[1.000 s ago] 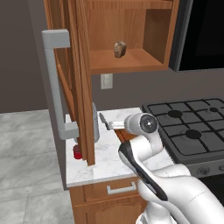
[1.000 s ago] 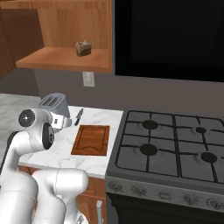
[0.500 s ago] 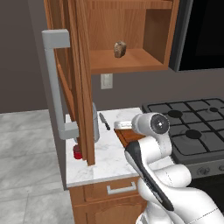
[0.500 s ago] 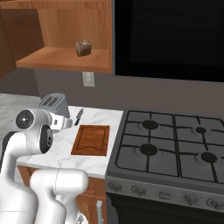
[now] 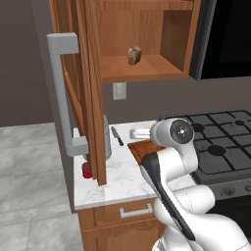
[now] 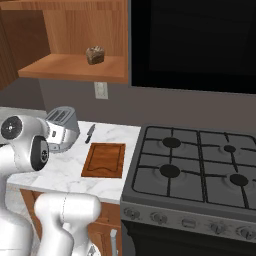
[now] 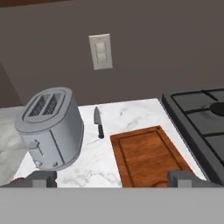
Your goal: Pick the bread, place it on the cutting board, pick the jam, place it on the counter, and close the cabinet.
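Fingertips stood wide apart at the bottom of the hand view, one at each side, nothing between them. Gripper hung open above the counter, looking down and forward at the wall. Just past the right tip lay the cutting board, bare, reddish-brown, grooved round its rim, its long side running alongside the stove. Near the left tip stood a grey toaster, two slots on top, tilted in that view (the tilt belonged to the camera, most likely). Between toaster and board lay a knife, dark handle nearest, blade pointing to the wall. Above it on the wall, a pale outlet plate.

Seen from the left base view: the bread sat up on the shelf of the open cabinet, well apart from the board below. The cabinet door swung out toward the camera, its grey bar handle on the outer face. The jam stood low on the marble near the counter's left edge, partly hidden behind the door's lower edge. Below the slab, a wooden drawer with a silver pull.

From the right base view: bread alone on the shelf, board flat and clear between toaster and stove, knife just behind the board.
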